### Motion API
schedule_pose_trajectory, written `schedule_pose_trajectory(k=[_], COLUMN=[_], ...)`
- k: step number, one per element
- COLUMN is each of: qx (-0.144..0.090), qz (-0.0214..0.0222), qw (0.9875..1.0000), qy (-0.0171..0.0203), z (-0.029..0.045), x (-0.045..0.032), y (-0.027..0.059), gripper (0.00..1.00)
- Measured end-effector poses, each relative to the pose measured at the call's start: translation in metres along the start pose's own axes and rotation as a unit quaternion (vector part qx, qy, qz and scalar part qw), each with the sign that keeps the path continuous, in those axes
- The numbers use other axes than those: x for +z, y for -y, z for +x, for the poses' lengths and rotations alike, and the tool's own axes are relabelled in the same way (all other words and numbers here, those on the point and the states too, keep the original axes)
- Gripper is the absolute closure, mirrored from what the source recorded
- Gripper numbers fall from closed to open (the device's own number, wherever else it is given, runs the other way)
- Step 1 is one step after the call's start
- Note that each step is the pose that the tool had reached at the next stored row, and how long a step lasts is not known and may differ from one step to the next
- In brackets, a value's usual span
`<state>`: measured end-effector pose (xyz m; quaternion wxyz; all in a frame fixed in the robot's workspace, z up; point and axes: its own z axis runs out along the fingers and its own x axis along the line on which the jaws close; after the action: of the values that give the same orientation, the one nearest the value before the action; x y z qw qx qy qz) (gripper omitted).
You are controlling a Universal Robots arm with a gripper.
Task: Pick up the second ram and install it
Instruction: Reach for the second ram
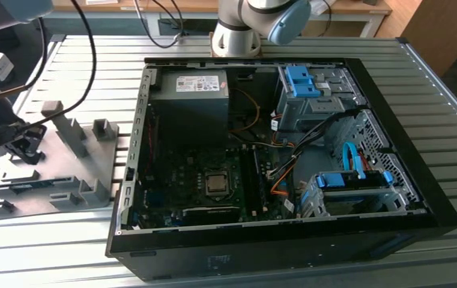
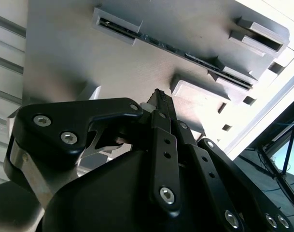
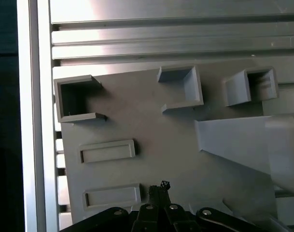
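- The gripper (image 2: 158, 96) hovers over the grey fixture plate (image 2: 79, 63); its jaws look pressed together, with nothing between them.
- The second ram (image 2: 171, 48) sits on edge in the plate's slotted holders, apart from the fingertips.
- The open computer case (image 1: 276, 255) lies beyond, toward the exterior view's right.

Gripper (image 1: 29, 155) above grey fixture (image 1: 56, 170), beside open case (image 1: 292, 252)

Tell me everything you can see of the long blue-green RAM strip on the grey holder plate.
The long, narrow blue-green RAM strip stands on its long edge, both ends seated in slotted blocks of the grey holder plate, at the exterior view's left of the open black computer case. The second wrist view shows it edge-on, thin and dark. The black gripper is near but apart.
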<state>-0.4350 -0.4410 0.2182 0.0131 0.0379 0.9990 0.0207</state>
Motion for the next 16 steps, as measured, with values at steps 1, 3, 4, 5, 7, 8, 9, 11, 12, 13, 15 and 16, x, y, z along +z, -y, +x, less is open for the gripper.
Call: schedule_pose_trajectory(k=[1,3,4,5,7,8,9,11,12,13,15,16], qx=[0.000,0.000,0.000,0.000,0.000,0.000,0.000,0.000,-0.001,-0.001,-0.001,-0.001], qz=[0.0000,0.0001,0.0000,0.0001,0.0001,0.0001,0.0002,0.0017,0.0030,0.0042,0.0065,0.0075], qw=[1.0000,1.0000,1.0000,1.0000,1.0000,1.0000,1.0000,1.0000,1.0000,1.0000,1.0000,1.0000], qy=[0.0000,-0.0001,0.0000,0.0000,0.0000,0.0000,0.0000,0.0001,0.0002,0.0003,0.0005,0.0006], z=[0.0001,0.0008,0.0016,0.0021,0.0028,0.0029,0.0027,0.0025,0.0024,0.0023,0.0021,0.0020], x=[0.0017,0.0037,0.0043,0.0046,0.0049,0.0048,0.0049,0.0049,0.0048,0.0048,0.0047,0.0048], y=[0.0003,0.0018,0.0032,0.0051,0.0099,0.0130,0.0156,0.0195,0.0211,0.0226,0.0259,0.0275], gripper=[0.90,0.90,0.90,0.90,0.90,0.90,0.90,0.90,0.90,0.90,0.90,0.90])
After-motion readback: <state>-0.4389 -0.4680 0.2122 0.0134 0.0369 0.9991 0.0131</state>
